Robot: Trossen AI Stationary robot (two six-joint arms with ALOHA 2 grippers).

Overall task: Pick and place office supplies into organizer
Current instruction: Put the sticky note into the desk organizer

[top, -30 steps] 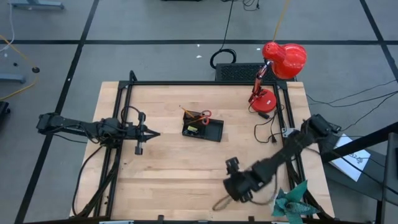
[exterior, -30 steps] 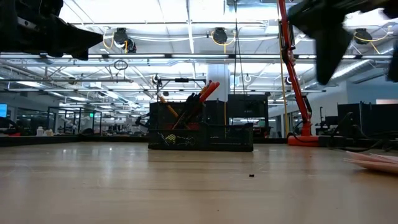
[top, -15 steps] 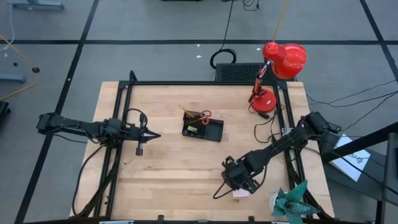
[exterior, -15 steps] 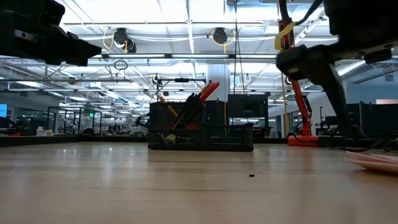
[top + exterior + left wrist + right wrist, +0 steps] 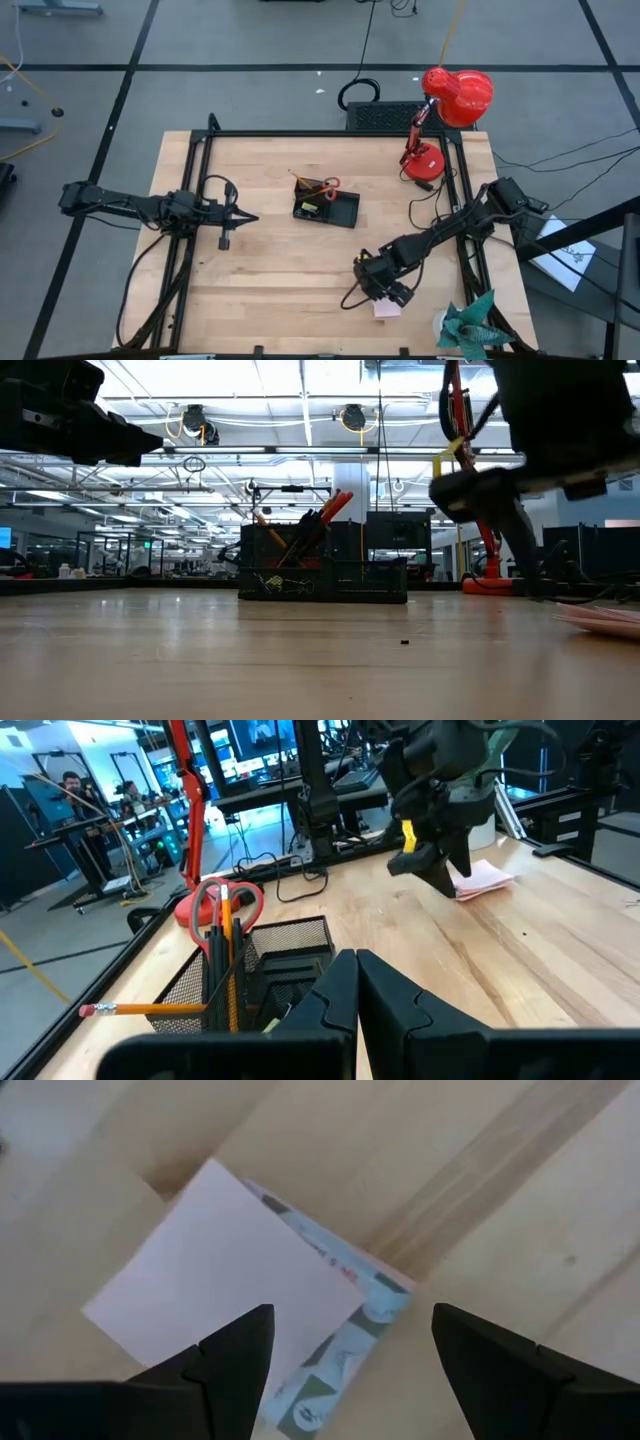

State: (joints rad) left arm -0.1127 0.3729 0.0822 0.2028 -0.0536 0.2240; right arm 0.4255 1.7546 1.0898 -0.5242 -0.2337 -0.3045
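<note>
I see the right pincer (image 5: 385, 297) with its fingers (image 5: 235, 1365) spread apart, empty, just above the pink sticky-note pad (image 5: 235, 1295), which lies flat on the tabletop (image 5: 280, 270) near the front edge. The left pincer (image 5: 245, 216) is clenched on nothing, left of the organizer (image 5: 326, 207) at the middle.

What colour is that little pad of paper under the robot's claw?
Pale pink sticky-note pad; clearest in the right wrist view.

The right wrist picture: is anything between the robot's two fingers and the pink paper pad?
No. In the right wrist view the open right gripper hangs over the pink sticky-note pad lying flat on the wooden table, with only air between.
</note>
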